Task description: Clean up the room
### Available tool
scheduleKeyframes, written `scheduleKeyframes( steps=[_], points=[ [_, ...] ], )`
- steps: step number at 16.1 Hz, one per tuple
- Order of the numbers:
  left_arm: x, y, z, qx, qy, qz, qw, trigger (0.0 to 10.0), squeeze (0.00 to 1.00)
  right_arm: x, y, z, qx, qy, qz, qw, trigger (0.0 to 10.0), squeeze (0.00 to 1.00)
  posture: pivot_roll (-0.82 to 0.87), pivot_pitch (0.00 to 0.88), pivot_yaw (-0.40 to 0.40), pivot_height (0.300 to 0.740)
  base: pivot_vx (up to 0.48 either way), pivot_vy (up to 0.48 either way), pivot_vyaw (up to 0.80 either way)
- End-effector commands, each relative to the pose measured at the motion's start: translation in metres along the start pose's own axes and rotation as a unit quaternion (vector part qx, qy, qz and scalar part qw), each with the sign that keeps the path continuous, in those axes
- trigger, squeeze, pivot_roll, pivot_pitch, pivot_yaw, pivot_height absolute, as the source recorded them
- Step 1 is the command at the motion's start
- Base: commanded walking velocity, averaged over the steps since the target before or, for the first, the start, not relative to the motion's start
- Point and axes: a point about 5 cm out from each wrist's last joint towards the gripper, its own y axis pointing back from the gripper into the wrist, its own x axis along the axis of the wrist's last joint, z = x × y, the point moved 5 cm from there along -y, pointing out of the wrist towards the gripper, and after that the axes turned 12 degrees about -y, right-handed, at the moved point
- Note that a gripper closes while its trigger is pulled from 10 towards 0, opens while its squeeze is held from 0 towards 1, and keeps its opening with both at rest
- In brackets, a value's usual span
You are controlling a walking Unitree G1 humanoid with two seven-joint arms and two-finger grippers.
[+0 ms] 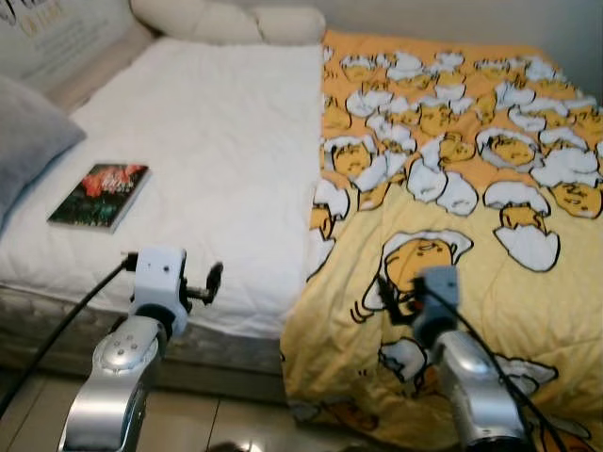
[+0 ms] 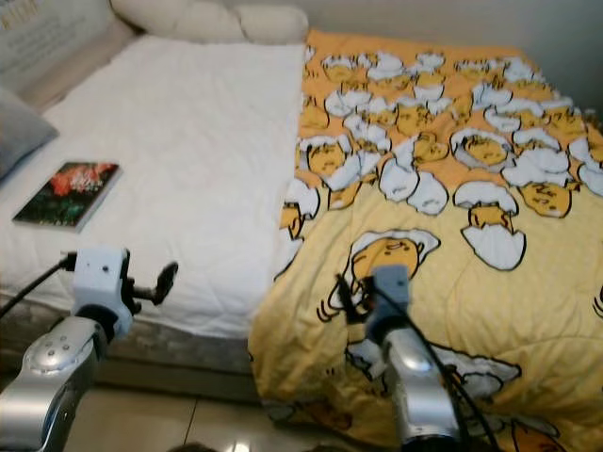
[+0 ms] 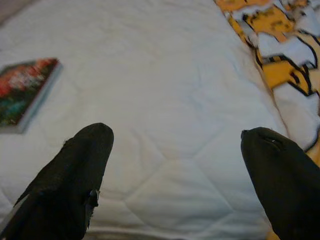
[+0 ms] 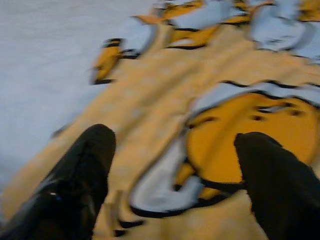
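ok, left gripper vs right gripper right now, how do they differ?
The left gripper is over the bare white mattress pad, near the bed's front edge; the right gripper is over the yellow cartoon blanket. The left wrist view is sharp, with the book ahead to one side; the right wrist view is blurred. Both are open and hold nothing.

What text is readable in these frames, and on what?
None reads clearly.
Headboard panel: pale lettering at the top corner, too blurred to read.
Book on the white sheet: cover print too small to read.
Yellow blanket: cartoon pattern, no words.
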Motion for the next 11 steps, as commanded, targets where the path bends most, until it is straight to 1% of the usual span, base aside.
scheduleKeyframes(
  steps=[1, 2, 3, 5, 6, 7, 8, 10, 11],
  points=[
    [-0.008, -0.002, -0.012, 0.028, -0.005, -0.013, 1.0, 10.0, 0.0, 0.011, 0.001, 0.001, -0.006, 0.009, 0.015, 1.0, 10.0, 1.0, -0.07, 0.0, 0.027, 0.74, 0.0, -0.42, 0.0],
    [-0.009, -0.004, -0.014, 0.033, -0.008, -0.016, 0.999, 10.0, 0.0, 0.01, 0.005, 0.002, -0.008, 0.01, 0.014, 1.0, 10.0, 1.0, -0.07, 0.0, 0.034, 0.74, 0.0, -0.42, 0.0],
    [-0.009, -0.005, -0.013, 0.03, -0.008, -0.015, 0.999, 10.0, 0.0, 0.01, 0.006, -0.001, 0.008, 0.006, 0.017, 1.0, 10.0, 1.0, -0.07, 0.0, 0.033, 0.74, 0.0, -0.424, 0.0],
    [-0.009, -0.004, -0.012, 0.022, -0.021, -0.011, 0.999, 10.0, 0.0, 0.018, 0.004, -0.004, -0.005, 0.007, 0.023, 1.0, 10.0, 1.0, -0.06, 0.0, 0.027, 0.74, 0.0, -0.42, 0.0],
    [-0.009, -0.003, -0.013, 0.026, -0.027, -0.009, 0.999, 10.0, 0.0, 0.021, 0.003, -0.006, -0.007, 0.005, 0.023, 1.0, 10.0, 1.0, -0.03, 0.0, 0.009, 0.74, 0.0, -0.416, 0.0],
    [-0.01, 0.0, -0.015, 0.032, -0.03, -0.009, 0.999, 10.0, 0.0, 0.02, 0.003, -0.01, -0.004, -0.001, 0.02, 1.0, 10.0, 1.0, -0.01, 0.0, -0.009, 0.74, 0.0, -0.416, 0.0],
    [-0.014, 0.001, -0.018, 0.031, -0.019, -0.012, 0.999, 10.0, 0.0, 0.017, 0.002, -0.014, 0.005, -0.005, 0.013, 1.0, 10.0, 1.0, -0.02, 0.0, -0.009, 0.74, 0.0, -0.398, 0.0],
    [-0.012, -0.003, -0.023, 0.039, -0.016, -0.009, 0.999, 10.0, 0.0, 0.021, 0.001, -0.014, 0.001, -0.001, 0.017, 1.0, 10.0, 1.0, -0.03, 0.0, -0.004, 0.74, 0.0, -0.332, 0.0],
    [-0.008, -0.005, -0.024, 0.048, -0.028, -0.004, 0.998, 10.0, 0.0, 0.026, -0.001, -0.011, -0.011, 0.003, 0.024, 1.0, 10.0, 1.0, -0.03, 0.0, -0.003, 0.74, 0.0, -0.33, 0.0]
  ],
)
